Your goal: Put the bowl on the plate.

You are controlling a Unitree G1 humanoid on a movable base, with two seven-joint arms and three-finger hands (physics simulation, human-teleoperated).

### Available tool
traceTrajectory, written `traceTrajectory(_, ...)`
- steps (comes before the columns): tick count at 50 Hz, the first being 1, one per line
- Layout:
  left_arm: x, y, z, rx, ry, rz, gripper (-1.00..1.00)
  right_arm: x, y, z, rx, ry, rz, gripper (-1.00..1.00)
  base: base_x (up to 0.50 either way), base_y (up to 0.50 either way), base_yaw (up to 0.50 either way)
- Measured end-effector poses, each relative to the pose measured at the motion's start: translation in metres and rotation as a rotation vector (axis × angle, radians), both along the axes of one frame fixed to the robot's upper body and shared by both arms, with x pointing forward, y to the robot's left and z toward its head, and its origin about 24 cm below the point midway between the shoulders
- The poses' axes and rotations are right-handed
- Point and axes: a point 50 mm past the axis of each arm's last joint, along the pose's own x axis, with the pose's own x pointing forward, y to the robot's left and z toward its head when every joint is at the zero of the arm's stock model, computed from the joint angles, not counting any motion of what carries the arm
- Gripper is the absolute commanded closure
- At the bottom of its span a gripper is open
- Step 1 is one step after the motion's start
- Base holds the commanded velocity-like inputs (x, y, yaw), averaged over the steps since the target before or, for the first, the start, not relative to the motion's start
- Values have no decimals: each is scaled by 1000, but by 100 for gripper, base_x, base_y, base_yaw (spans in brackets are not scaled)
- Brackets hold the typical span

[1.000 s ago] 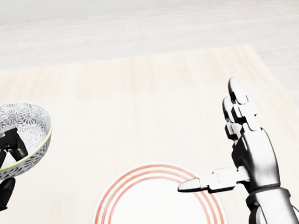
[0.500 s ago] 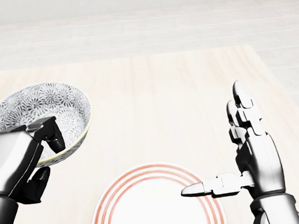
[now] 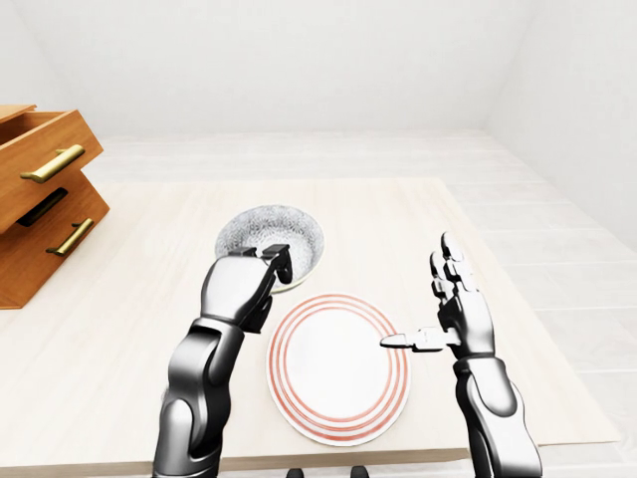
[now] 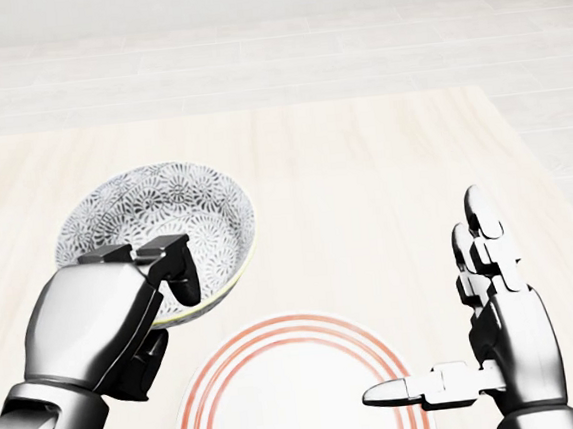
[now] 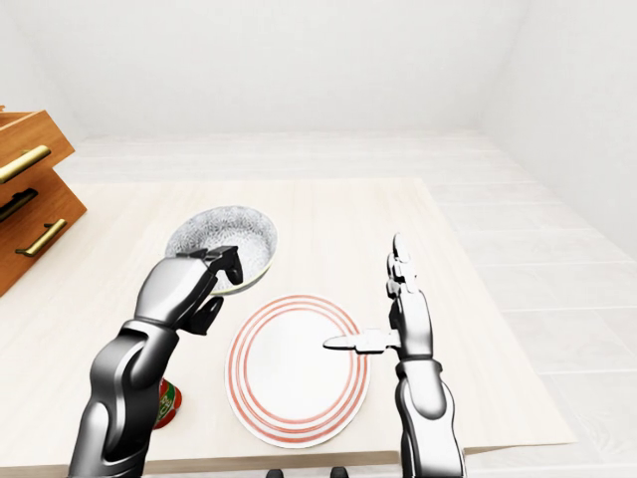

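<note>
The pale wooden table (image 3: 129, 299) bears the plate (image 3: 338, 368) in the left-eye view. Head view: the left hand (image 4: 101, 326), closed on the bowl (image 4: 157, 221) rim, has carried it rightward to the plate's upper-left edge. Right-eye view: the right hand (image 5: 406, 321) is spread wide, right of the plate. Placement appears imminent.

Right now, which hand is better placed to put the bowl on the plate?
Left. The left hand is shut on the rim of the bowl, holding it just up-left of the plate in the head view. The right hand is open and empty at the plate's right edge.
</note>
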Motion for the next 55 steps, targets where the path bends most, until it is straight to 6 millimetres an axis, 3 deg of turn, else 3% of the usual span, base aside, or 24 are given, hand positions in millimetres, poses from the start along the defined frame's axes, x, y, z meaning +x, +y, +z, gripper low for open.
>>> traceTrajectory(25, -13, -38, -15, -13, 29, -121, 100, -31, -15, -20, 7, 111, -67, -100, 0, 0, 0)
traceTrajectory(55, -31, -68, -42, -28, 79, -217, 100, -48, -25, -24, 0, 151, -102, -100, 0, 0, 0)
